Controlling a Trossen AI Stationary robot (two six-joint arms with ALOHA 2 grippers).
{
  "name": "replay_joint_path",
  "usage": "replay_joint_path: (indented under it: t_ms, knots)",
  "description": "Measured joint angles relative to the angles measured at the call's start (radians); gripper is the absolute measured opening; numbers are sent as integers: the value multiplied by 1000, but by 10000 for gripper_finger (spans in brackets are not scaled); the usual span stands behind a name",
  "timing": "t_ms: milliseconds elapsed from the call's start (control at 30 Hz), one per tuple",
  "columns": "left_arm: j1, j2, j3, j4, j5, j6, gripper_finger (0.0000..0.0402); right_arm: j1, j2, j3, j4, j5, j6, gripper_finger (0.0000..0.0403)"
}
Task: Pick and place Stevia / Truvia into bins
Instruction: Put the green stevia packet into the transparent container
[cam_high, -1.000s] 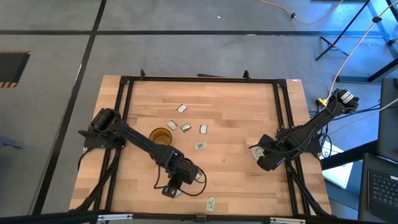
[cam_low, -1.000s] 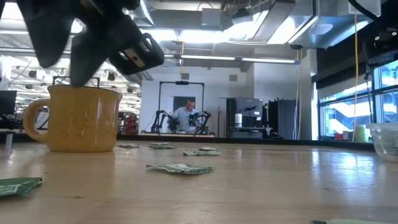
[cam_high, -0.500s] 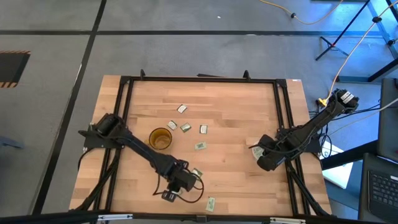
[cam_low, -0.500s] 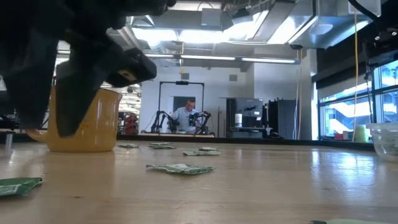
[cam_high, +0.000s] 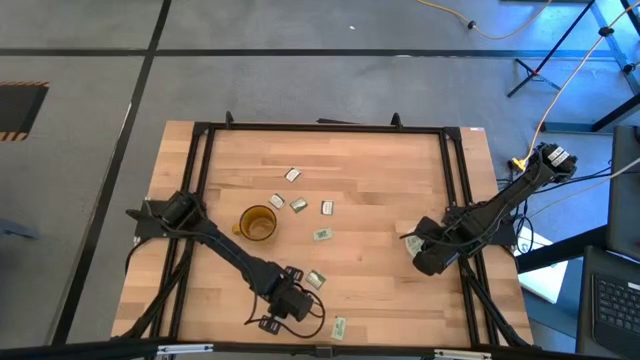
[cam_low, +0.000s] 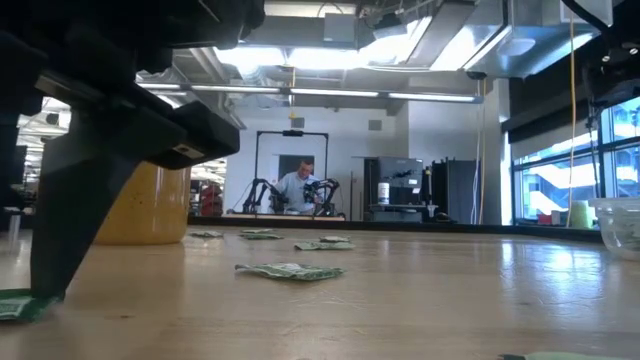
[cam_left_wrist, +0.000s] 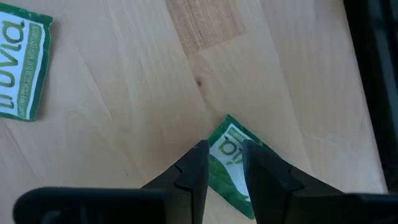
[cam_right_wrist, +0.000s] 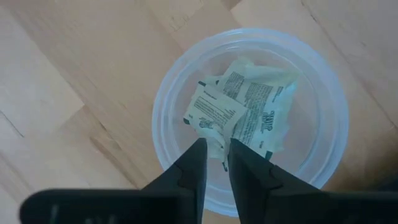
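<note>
Left claw is right down on the tabletop near the front edge, its two fingers part open with a green-and-white Truvia sachet lying between the tips. The sachet lies flat on the wood, one corner poking out beyond the fingers. In the high view that claw sits low at the front, left of centre, with a loose sachet just beside it and another closer to the front edge. The low view fills up with the dark claw body, one fingertip planted on a green sachet at the picture's edge.

Behind it stands the amber mug, upright, well clear of the left claw. A loose group of sachets lies beyond the mug toward mid-table, each flat and apart from the rest.

Over on the right, the right claw hangs above the clear plastic cup, fingers nearly together. A tip may be touching the paper below, hard to say from here. Inside the cup, a few sachets lie crumpled, white backs up. In the high view the right claw is at the table's right side, mostly hiding the cup.

Far back in the room, a person sits at another rig.
</note>
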Motion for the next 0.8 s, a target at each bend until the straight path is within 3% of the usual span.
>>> replay_joint_path:
  t_ms: [600,800]
  knots:
    - [-1,28,0,-10,-49,-2,23,0,0,0,27,1,0,69]
    - [-2,28,-1,-11,-49,-1,49,0,0,0,47,-25,0,69]
